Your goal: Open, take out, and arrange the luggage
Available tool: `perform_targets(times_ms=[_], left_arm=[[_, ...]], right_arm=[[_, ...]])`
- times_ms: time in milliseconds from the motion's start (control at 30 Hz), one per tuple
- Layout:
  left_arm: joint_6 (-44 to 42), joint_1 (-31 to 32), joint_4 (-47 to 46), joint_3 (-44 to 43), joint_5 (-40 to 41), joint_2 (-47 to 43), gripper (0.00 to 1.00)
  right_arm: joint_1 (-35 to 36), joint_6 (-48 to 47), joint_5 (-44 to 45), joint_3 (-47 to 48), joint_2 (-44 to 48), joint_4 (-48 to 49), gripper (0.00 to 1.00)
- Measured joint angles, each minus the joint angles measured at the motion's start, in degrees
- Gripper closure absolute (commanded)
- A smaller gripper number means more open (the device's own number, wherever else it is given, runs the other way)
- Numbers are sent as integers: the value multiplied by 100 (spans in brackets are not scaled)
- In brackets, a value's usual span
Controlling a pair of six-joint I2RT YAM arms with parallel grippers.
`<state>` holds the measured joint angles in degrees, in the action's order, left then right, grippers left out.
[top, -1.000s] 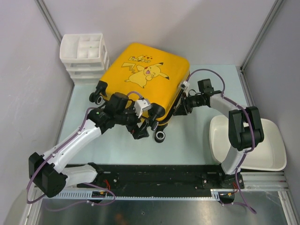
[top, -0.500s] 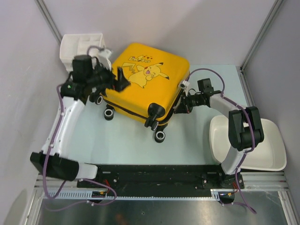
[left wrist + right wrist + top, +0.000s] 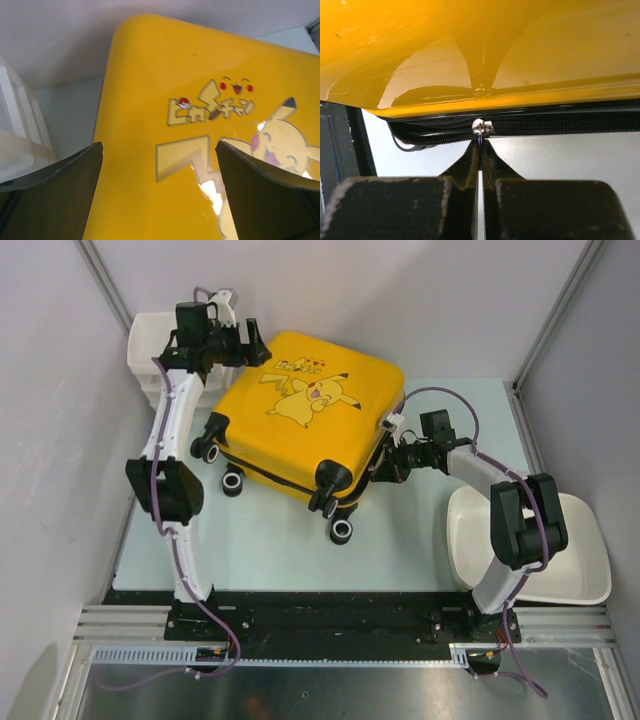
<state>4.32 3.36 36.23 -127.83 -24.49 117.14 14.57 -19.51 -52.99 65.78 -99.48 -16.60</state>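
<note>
luggage [image 3: 305, 420] shut; step: unzip | right jaws pinched on zip pull [image 3: 480, 128]; left jaws wide, empty | next: drag pull along track

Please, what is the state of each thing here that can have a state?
luggage: lying flat, lid down, print upward.
zipper pull: pinched by the right hand.
right hand: shut on the zipper pull.
left hand: open, near the luggage's far left corner, holding nothing.
white tub: upright.
</note>
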Motion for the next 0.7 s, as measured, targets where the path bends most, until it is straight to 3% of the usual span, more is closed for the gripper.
perform_targets(times_ms=[167,333,433,700], left_arm=[[105,-55,-146,-955,79,960,0],[297,-52,-304,-1040,-378,1506,5],[328,-98,-636,-933,-721,1696,12],[280,-7,-1613,63,-1198,1362,20]], right_arm=[[48,-4,170,-208,155,267,100],[98,42,286,-413,269,590,100],[125,109,374,-623,387,855,100],[273,498,988,-1794,1231,1690,100]])
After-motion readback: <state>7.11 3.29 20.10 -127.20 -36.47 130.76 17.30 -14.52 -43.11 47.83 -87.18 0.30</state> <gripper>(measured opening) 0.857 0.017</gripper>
